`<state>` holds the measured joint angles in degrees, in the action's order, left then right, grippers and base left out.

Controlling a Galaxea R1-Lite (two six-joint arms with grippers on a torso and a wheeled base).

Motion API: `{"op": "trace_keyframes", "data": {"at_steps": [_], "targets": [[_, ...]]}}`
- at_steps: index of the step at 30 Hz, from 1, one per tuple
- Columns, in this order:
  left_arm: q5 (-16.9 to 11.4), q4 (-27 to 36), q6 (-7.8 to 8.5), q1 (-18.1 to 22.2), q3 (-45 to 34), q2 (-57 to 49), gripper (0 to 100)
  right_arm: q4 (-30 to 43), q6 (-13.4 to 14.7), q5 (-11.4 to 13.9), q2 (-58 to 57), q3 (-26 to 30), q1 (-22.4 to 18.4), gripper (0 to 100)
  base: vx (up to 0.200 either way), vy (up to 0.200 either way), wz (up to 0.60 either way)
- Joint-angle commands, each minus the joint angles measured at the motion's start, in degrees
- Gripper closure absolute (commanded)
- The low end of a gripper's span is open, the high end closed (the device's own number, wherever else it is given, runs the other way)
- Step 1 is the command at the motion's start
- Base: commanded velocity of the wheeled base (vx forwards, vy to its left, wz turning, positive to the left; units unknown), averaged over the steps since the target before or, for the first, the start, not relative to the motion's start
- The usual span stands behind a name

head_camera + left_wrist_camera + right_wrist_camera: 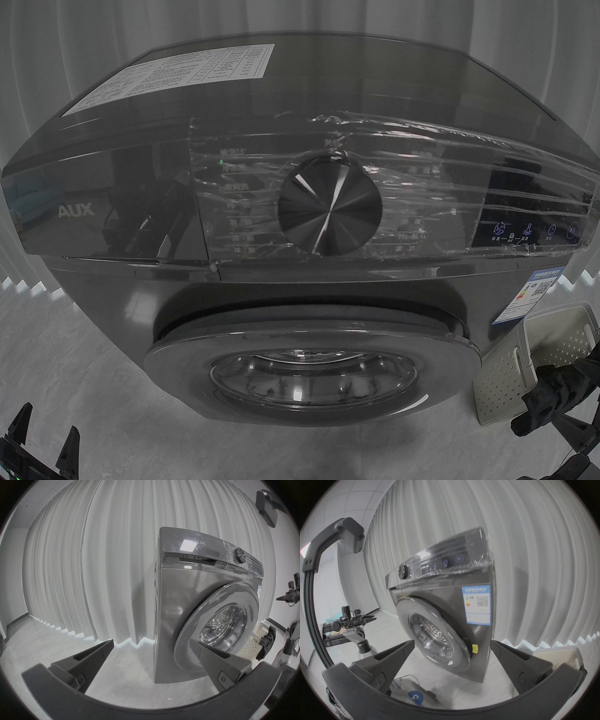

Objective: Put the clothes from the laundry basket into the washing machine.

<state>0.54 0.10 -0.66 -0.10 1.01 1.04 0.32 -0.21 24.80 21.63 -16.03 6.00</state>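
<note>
Our left gripper (151,643) and right gripper (452,643) hold their fingers (90,659) spread, empty. The dark garment (550,395) on the laundry basket (556,337) looks limp and light; we would pinch a fold.

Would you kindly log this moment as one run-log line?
washing machine door shut | dark garment draped over laundry basket rim | left tool open, empty | right tool open, empty

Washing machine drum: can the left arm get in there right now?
Likely not: the round door is shut over it. The left gripper sits low off the machine's left side, jaws open and empty.
</note>
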Motion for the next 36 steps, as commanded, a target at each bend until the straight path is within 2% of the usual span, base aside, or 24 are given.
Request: {"op": "trace_keyframes", "data": {"at_steps": [1,5,9,11,12,14,15,16,20,24,30,36], "targets": [[0.0,0.0,-0.04,0.0,-0.9,-1.0,0,-3.7,-0.8,3.1,19.5,-1.7,6.8,0,0.000,0.000,0.00],[0.0,0.0,-0.04,0.0,-0.9,-1.0,0,-6.4,-0.7,3.0,26.3,-2.8,7.9,0,0.000,0.000,0.00],[0.0,0.0,-0.04,0.0,-0.9,-1.0,0,-12.0,-0.8,2.5,34.6,-3.0,7.8,0,0.000,0.000,0.00],[0.0,0.0,-0.04,0.0,-0.9,-1.0,0,-13.8,-0.8,1.3,36.6,-2.8,7.9,0,0.000,0.000,0.00],[0.0,0.0,-0.04,0.0,-0.9,-1.0,0,-16.5,-0.8,-1.2,39.8,-2.4,8.2,0,0.000,0.000,0.00],[0.0,0.0,-0.04,0.0,-0.9,-1.0,0,-17.6,-0.4,-3.0,41.3,-2.3,9.4,0,0.000,0.000,0.00],[0.0,0.0,-0.04,0.0,-0.9,-1.0,0,-17.6,-0.4,-3.0,41.3,-2.3,9.4,0,0.000,0.000,0.00],[0.0,0.0,-0.13,0.0,-0.9,-1.0,0,-17.7,0.2,-5.0,41.7,-2.0,11.8,0,0.000,0.000,0.00],[0.0,0.0,-0.04,0.0,-0.9,-1.0,0,-18.9,2.7,-7.6,42.6,-1.5,15.1,0,0.000,0.000,0.00],[0.0,0.0,-0.04,0.0,-0.9,-1.0,0,-22.3,4.5,-7.9,44.6,-1.4,16.9,0,0.000,0.000,0.00],[0.0,0.0,-0.13,0.0,-0.9,-1.0,0,-25.3,4.9,-8.0,46.9,-1.5,17.2,0,0.000,0.000,0.00],[0.0,0.0,-0.13,0.0,-0.9,-1.0,0,-25.4,4.7,-7.9,48.8,-1.9,17.5,0,0.000,0.000,0.00]]}}
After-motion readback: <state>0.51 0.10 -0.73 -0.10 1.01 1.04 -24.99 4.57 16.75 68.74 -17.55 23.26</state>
